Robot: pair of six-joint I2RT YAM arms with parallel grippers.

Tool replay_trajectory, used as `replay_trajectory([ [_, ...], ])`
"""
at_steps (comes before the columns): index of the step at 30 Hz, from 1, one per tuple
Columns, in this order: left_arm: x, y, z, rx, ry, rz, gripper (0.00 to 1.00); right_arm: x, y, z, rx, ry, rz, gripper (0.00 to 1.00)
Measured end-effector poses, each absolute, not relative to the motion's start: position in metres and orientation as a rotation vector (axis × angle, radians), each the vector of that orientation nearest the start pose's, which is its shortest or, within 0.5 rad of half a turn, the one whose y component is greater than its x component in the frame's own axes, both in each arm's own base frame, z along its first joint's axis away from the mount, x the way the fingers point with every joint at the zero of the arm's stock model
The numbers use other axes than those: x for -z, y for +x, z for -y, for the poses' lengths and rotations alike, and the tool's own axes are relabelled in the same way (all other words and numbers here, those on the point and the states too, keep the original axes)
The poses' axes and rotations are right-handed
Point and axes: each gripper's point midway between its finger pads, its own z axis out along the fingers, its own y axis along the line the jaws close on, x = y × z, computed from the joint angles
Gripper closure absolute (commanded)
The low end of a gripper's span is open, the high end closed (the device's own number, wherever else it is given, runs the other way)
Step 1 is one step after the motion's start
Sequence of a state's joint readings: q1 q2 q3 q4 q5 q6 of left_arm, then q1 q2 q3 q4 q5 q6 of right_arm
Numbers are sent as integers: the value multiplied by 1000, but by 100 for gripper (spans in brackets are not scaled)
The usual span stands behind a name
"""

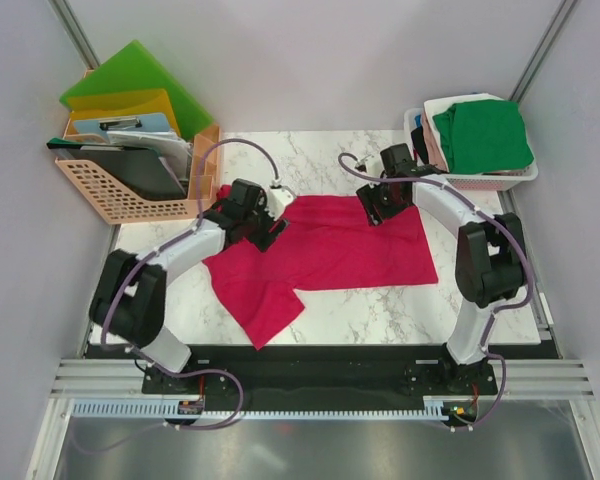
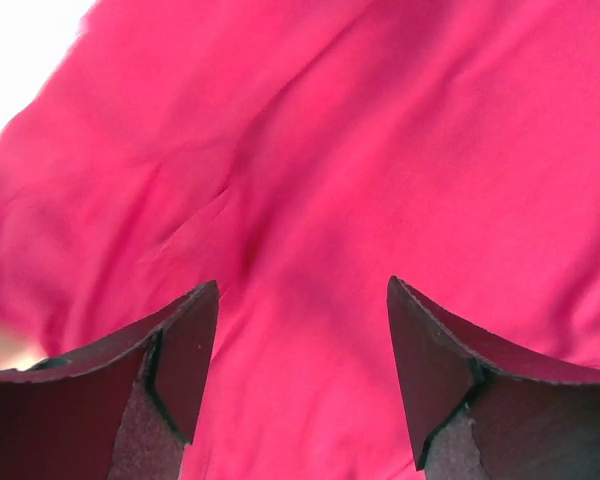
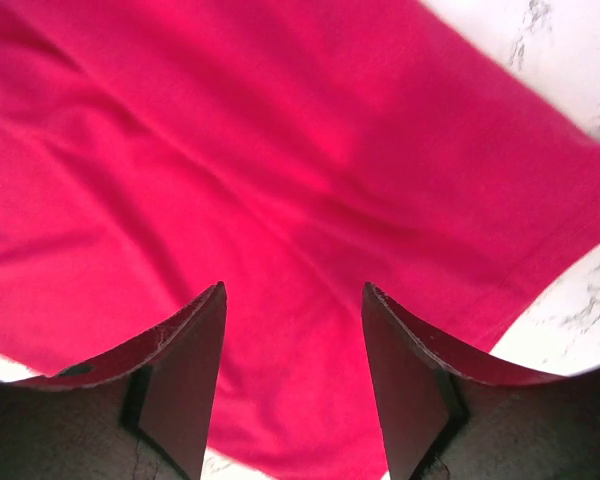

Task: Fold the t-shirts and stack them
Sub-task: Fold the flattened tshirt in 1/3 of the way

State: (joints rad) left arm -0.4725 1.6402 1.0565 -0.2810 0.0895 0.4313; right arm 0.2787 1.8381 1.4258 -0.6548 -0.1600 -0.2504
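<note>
Crimson cloth is lying spread across the middle of the marble table (image 1: 380, 300): the crimson t-shirt (image 1: 340, 250) is sitting between the two arms, its body fairly flat on the right and a rumpled flap trailing toward the near edge on the left. Judging from this, the step in hand is taking hold of the shirt along its far edge to begin a fold. Doing that well is calling for a matched pair of pinches, with each gripper coming down at the same depth, biting cloth rather than scraping the tabletop. They should then be lifting only enough to clear the surface while drawing gently apart, so the crease is landing straight. The loose left flap is probably needing smoothing first, or it risks bunching inside the fold. The left gripper (image 2: 300, 290) is hanging close over wrinkled fabric with its jaws standing apart and nothing between them. The right gripper (image 3: 292, 290) is likewise spread above smoother cloth near a hemmed edge, gripping nothing. The left arm is reaching forward and inward, elbow swung out to the left, wrist pitched down. The right arm is rising tall from its base, then bending across toward the shirt's far edge. A green shirt (image 1: 485, 135) is lying in the white basket (image 1: 480, 182) at the far right.
</note>
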Motion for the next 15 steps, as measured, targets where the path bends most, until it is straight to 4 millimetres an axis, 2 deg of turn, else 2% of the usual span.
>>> replay_trajectory([
  [3,-107,362,148,88,962,-2122,22,-73,408,-139,-159,-769,-2535,34],
  [5,-149,358,113,24,826,-2038,21,-67,410,-152,-151,-809,-2526,34],
  [7,-215,358,67,-106,639,-1878,21,-64,412,-168,-161,-844,-2510,34],
  [9,-273,348,36,-217,512,-1717,21,-65,419,-187,-179,-873,-2476,33],
  [11,-318,330,17,-310,436,-1578,20,-68,427,-207,-200,-893,-2441,33],
  [13,-344,318,3,-392,389,-1485,20,-71,435,-223,-214,-909,-2412,33],
  [15,-340,316,-7,-450,365,-1480,20,-72,444,-243,-238,-926,-2379,33],
])
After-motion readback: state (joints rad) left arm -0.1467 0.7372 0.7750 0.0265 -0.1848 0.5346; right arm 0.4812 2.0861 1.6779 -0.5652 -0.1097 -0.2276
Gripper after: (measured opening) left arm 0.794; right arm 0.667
